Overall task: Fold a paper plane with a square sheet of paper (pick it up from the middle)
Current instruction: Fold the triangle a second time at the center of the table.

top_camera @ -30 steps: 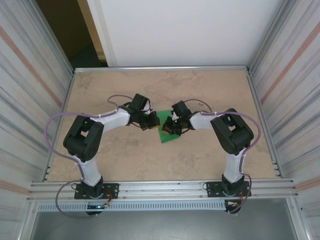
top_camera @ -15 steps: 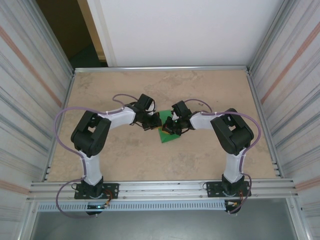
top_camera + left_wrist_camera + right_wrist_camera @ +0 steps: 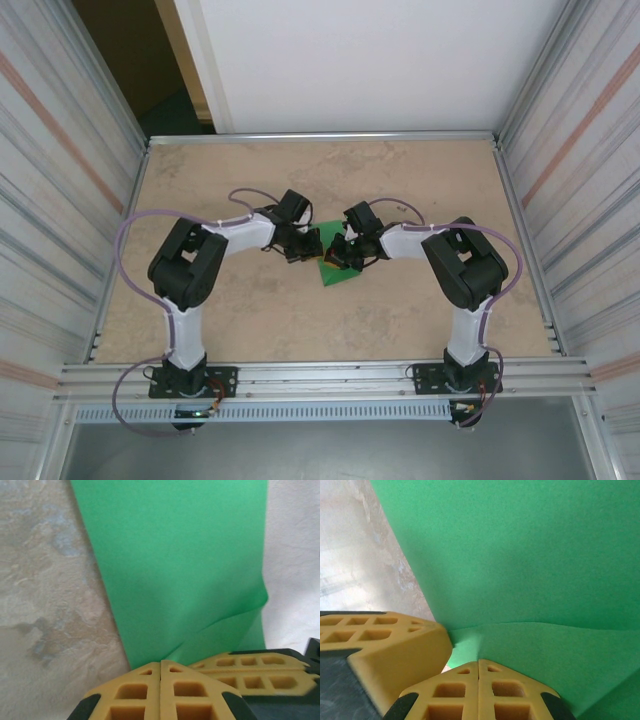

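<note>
Item: paper (image 3: 338, 272), bright green, thin, plain, partly folded.
Place: middle of the table (image 3: 420, 190), between the two wrists; in the top view the part that shows spreads toward 12 and 6 o'clock from under the grippers.
Left gripper (image 3: 312, 246): clenched, its yellow pads pressed tip to tip, pinching the paper's near edge.
Paper from the left gripper (image 3: 160, 667): in the left wrist view the sheet (image 3: 180, 570) runs from the tips toward 12 o'clock, flat over the table (image 3: 45, 580); a raised fold leaves the tips toward 2 o'clock.
Right gripper (image 3: 338, 256): clenched likewise, tips met on the paper.
Paper from the right gripper (image 3: 479, 665): in the right wrist view the sheet (image 3: 520, 555) spreads from the tips toward 12 and 3 o'clock; a crease runs out from just above the tips toward 3 o'clock; bare table (image 3: 380, 555) at 10 o'clock.
Grippers to each other: tips just beside one another on the same stretch of paper. A finger (image 3: 260, 667) of the right gripper sits at 3 o'clock of the left tips; the left one (image 3: 385, 645) sits at 9 o'clock of the right tips.
Top view bearings: left gripper at 10 o'clock of the visible green, right gripper at 3 o'clock.
</note>
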